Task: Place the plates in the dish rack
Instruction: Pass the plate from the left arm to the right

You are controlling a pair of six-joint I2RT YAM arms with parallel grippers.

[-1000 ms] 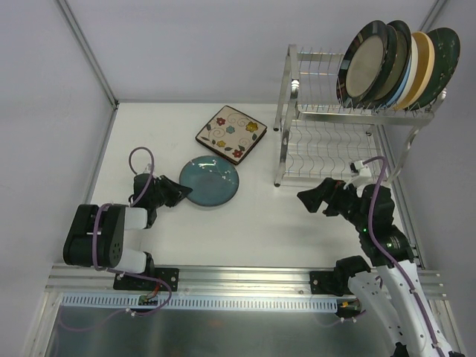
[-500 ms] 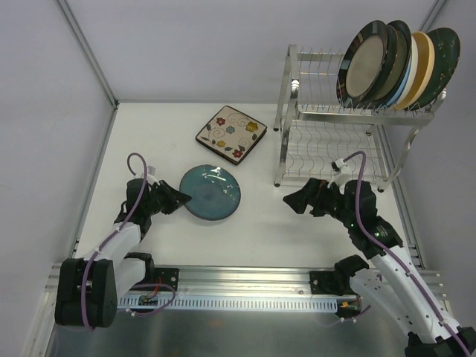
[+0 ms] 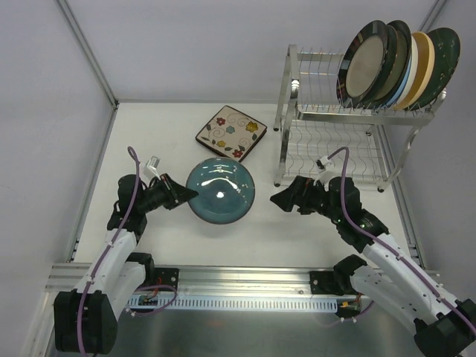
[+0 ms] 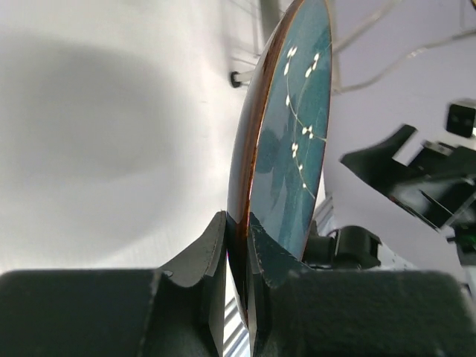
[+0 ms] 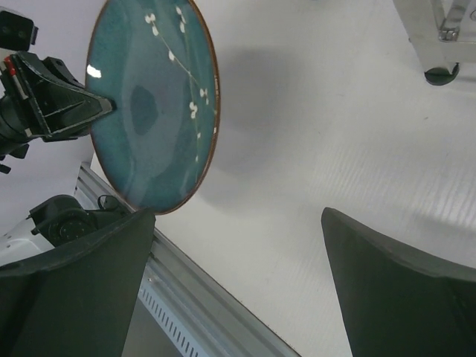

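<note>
Firmly, the left gripper point(image 3: 187, 195) clamps the rim of the teal plate point(image 3: 222, 190) jutting beyond its fingertips.

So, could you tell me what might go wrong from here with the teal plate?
1. The left gripper pinches the teal plate only at its rim, clear of the table; it could slip or tilt out.
2. The open right gripper is near the plate's far edge; a misjudged approach might knock it loose.
3. If dropped, it could hit the floral plate lying just beyond.

Overhead view, two close wrist views, teal plate point(image 3: 220, 190) common.
</note>
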